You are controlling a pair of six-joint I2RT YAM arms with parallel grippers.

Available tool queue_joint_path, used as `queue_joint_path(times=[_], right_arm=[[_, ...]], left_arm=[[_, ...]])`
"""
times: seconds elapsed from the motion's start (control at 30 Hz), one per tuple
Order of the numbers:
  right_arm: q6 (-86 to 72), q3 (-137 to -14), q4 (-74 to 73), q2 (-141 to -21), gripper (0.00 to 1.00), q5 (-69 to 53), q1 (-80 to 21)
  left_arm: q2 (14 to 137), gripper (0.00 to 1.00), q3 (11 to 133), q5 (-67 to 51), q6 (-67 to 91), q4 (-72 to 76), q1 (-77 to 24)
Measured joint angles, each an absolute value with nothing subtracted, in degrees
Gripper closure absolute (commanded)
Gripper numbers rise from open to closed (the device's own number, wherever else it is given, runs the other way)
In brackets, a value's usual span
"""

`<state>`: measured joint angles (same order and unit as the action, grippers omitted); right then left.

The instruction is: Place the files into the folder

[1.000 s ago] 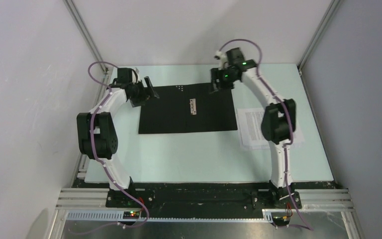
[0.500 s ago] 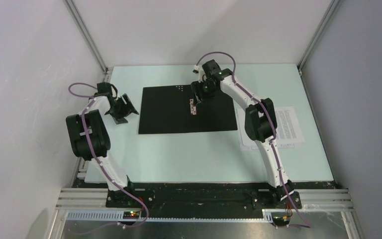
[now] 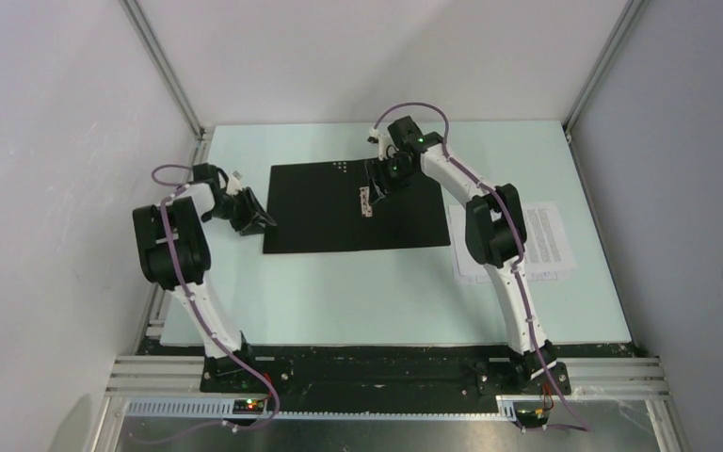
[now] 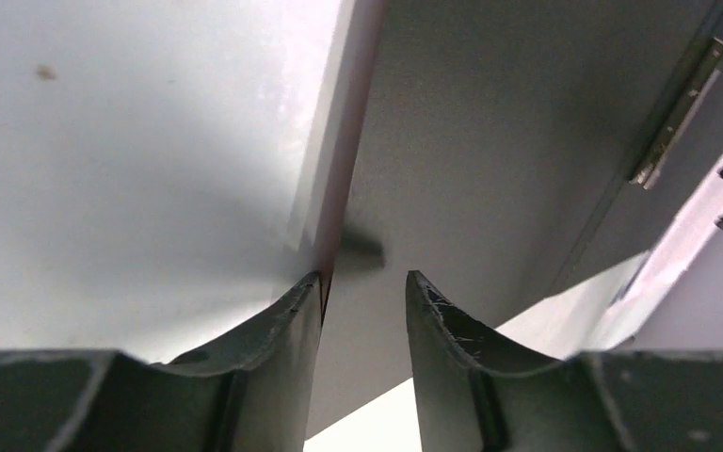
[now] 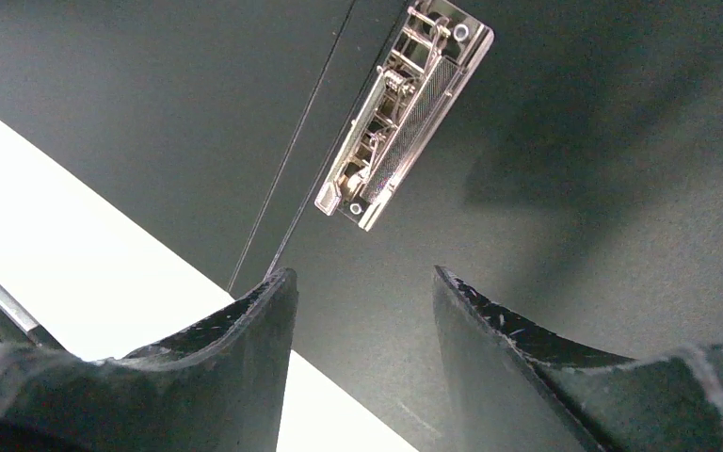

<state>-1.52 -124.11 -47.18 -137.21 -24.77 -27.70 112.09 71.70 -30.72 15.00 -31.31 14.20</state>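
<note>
From above, you see the folder lying open on the worktop, black inside up. It sits towards the far edge and slightly left of the middle. Its far edge runs close along the worktop's far edge, and a metal clip sits on its centre line. The files lie flat near the right edge, just beside the folder's right edge, and the right arm crosses over their left part. A broad band of bare worktop runs between the folder's near edge and the worktop's near edge. A narrower strip separates the folder from the left edge. Your left pincer sits in that strip, low at the folder's left edge and close to its near-left corner. Your right pincer hangs over the black inside, just right of the clip.

In the left wrist view, the left pincer has its fingers apart with a gap between them and clamps nothing. One fingertip meets the folder's thin reddish edge, and the other stands over the black inside. Pale worktop lies to the outer side, and the clip shows further in.

In the right wrist view, the right pincer is open and grips nothing. It is above the black surface, just short of the clip. The folder's edge and pale worktop lie off to one side.
</note>
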Motion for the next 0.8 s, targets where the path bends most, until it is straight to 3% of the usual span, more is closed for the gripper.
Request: queue_joint_path(times=[0.3,0.6,0.8], right_arm=[[-1.48,-120.75,-47.03,-137.34,0.42,-27.66,-23.70],[-1.23,-118.10,-46.81,-137.38,0.43,-29.10,-22.22],[-1.23,-114.83,-46.54,-136.81,0.45,-31.18,-22.22]], left_arm=[[113.97,0.97,71.16,-36.84,12.88,-31.18,14.31],[112.20,1.00,65.06,-42.28,12.97,-31.24,14.39],[103.77,1.00,55.00,-41.76,12.56,-32.88,14.37]])
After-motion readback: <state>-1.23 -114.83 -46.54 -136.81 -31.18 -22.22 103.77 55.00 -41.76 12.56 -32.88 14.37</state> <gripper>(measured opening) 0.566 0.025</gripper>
